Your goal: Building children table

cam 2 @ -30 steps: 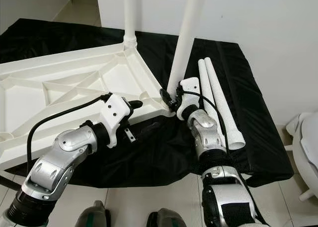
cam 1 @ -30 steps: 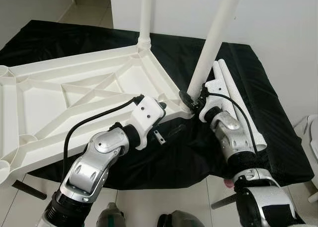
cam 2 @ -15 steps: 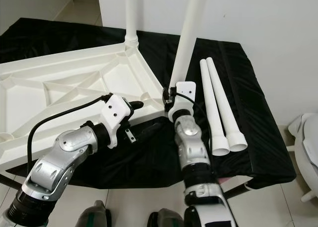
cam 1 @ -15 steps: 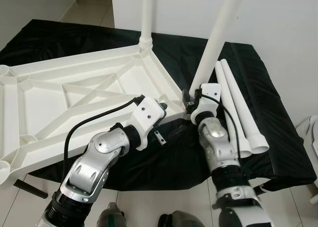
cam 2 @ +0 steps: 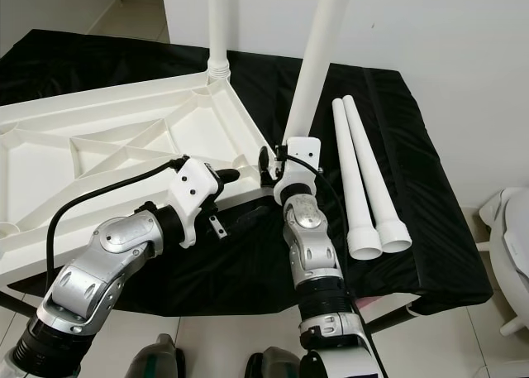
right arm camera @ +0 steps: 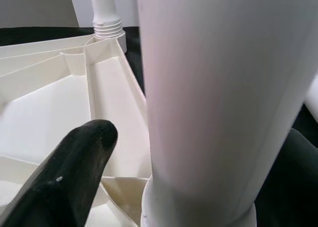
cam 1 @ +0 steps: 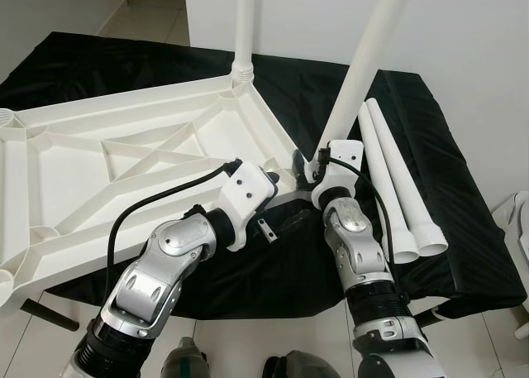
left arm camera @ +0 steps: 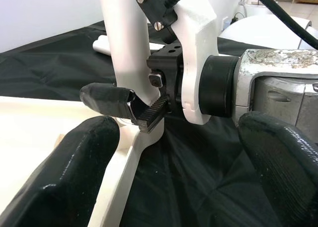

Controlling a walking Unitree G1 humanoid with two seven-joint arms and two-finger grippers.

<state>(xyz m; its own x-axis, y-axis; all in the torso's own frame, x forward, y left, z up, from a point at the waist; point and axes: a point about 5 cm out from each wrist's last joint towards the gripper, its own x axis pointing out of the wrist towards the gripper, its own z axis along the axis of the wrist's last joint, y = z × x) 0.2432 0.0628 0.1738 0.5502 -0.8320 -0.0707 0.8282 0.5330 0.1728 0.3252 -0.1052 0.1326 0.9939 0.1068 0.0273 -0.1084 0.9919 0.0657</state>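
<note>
Jaws of the right gripper (cam 1: pixel 307 165) stand on either side of the base of a white table leg (cam 1: pixel 364 59), open around it just above the corner socket of the tabletop; in the right wrist view one black finger (right arm camera: pixel 69 172) lies on one side of the leg (right arm camera: pixel 213 98) and the other shows as a dark edge on its far side. Jaws of the left gripper (left arm camera: pixel 174 187) stand wide apart, holding nothing; its two black fingertips (left arm camera: pixel 74 177) frame the right gripper (left arm camera: pixel 149 108) and the leg base from the near side of the same corner.

The overturned white tabletop (cam 1: pixel 124 171) lies underside up, its ribbing exposed, on a black cloth (cam 1: pixel 446 188) that covers the support beneath it. All positions below are given relative to this tabletop.

- Leg between the right jaws: rises from the near right corner, tilted toward the wall (cam 1: pixel 463 47).
- Second fitted leg (cam 1: pixel 245 22): stands upright in the far right corner socket, a threaded collar at its foot.
- Two loose legs (cam 1: pixel 395 188): lie side by side on the cloth, just beyond the right edge, their flared ends pointing toward the robot.
- Left gripper (cam 1: pixel 281 221): at the near edge, just short of the near right corner, apart from the plastic.
- Left arm's black cable (cam 1: pixel 157 198): arcs over the near edge.
- Tiled floor (cam 1: pixel 248 345): below the near edge of the cloth.
</note>
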